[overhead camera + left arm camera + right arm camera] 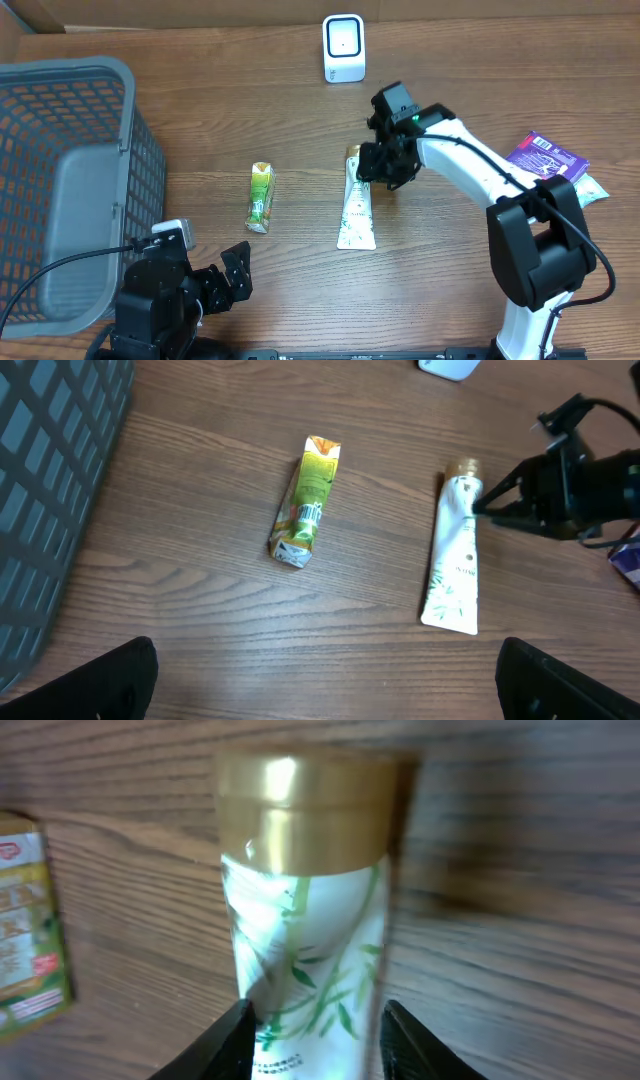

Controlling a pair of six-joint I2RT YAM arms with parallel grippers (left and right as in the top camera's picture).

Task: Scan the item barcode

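Observation:
A white tube (357,210) with green leaf print and a gold cap lies flat on the wooden table, cap toward the white barcode scanner (343,47) at the far edge. My right gripper (368,166) sits low over the tube's cap end. In the right wrist view its two black fingers press against both sides of the tube (310,920) just below the gold cap, so the right gripper (318,1040) is shut on it. My left gripper (228,280) rests near the front edge, and in its wrist view the left gripper (325,680) is wide open with bare wood between the fingers.
A small green and yellow carton (260,196) lies left of the tube. A grey mesh basket (60,180) fills the left side. A purple packet (545,155) and a pale one lie at the right, behind the right arm.

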